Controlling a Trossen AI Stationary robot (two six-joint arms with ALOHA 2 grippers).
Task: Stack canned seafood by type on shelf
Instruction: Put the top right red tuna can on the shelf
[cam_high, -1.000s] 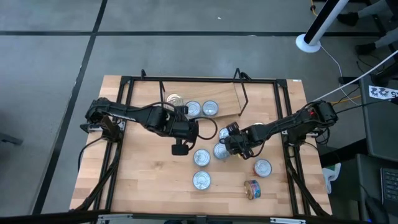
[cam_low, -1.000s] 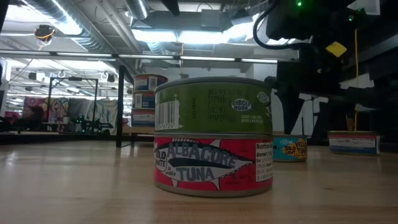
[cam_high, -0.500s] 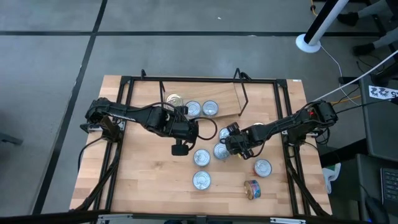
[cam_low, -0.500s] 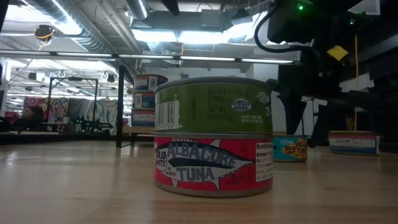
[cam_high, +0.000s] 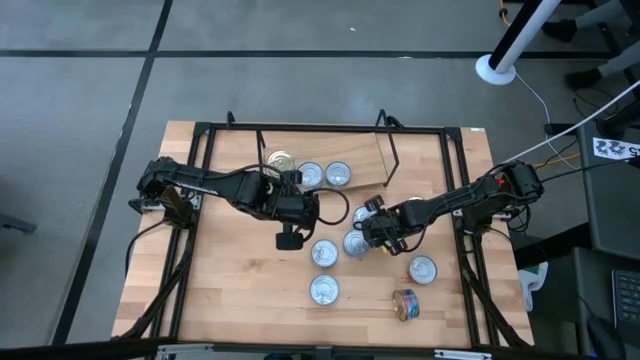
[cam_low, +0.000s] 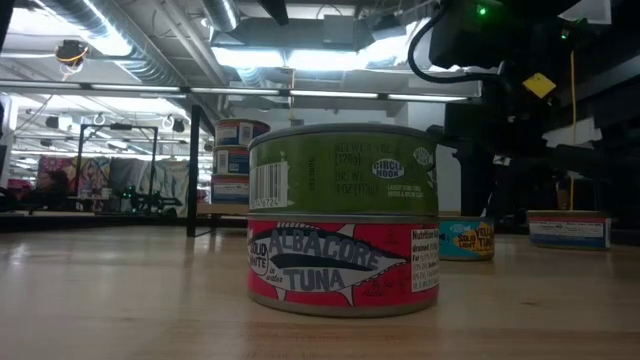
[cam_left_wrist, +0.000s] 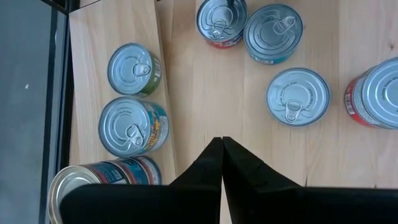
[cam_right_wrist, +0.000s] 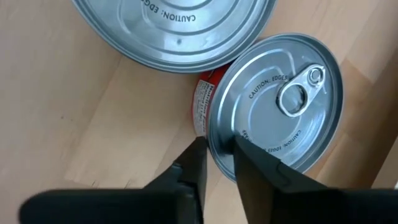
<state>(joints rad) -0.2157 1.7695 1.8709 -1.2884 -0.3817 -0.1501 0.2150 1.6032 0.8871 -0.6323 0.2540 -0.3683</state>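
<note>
Several round tins of canned seafood lie about the table. Five stand on the shelf (cam_high: 368, 160), a light board at the far middle, also in the left wrist view (cam_left_wrist: 84, 81). My right gripper (cam_high: 368, 229) points down among the tins at the table's middle, closing on a red-labelled tin (cam_right_wrist: 273, 99) beside a larger-looking lid (cam_right_wrist: 174, 31). My left gripper (cam_left_wrist: 222, 155) hangs shut above bare wood left of it (cam_high: 290, 240), holding nothing. A green tin on a red tuna tin (cam_low: 343, 225) stands nearest the low camera. My right gripper (cam_right_wrist: 217, 163) is taking the red-labelled tin by its rim (cam_right_wrist: 213, 140). One finger (cam_right_wrist: 252, 165) stands on the lid just inside the rim, the other (cam_right_wrist: 191, 165) outside the wall. The fingers come from above. The tin stands upright on the table.
More tins stand near the front: two silver-lidded ones (cam_high: 323, 253) (cam_high: 324, 290), one at the right (cam_high: 422, 268) and one lying on its side (cam_high: 405, 303). Black rails (cam_high: 465, 250) frame the tabletop. Bare wood lies at the near left.
In the low view my right gripper's fingers have drawn together over the tin, while the hand kept its place. No tin has moved.
</note>
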